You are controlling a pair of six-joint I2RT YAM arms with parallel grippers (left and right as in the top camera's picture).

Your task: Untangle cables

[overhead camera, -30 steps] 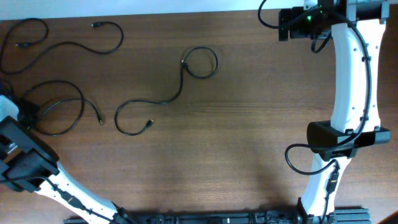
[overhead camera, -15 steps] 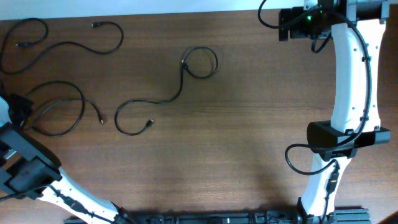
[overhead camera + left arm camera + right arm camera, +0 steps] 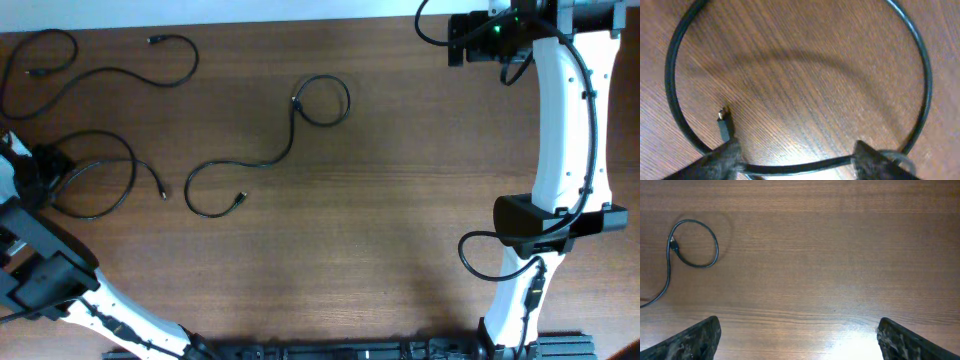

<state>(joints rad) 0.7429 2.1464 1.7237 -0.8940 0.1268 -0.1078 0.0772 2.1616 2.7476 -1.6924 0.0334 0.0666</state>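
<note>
Brown wooden desk [image 3: 400, 200] carried three black cables [image 3: 294, 128], lying apart over its left half. Left hand [image 3: 797, 167] sat low over the looped cable [image 3: 668, 82] nearest that edge, spread wide, the cord running between its tips unpinched. Right hand [image 3: 799, 342] hung wide open and empty above bare wood
</note>
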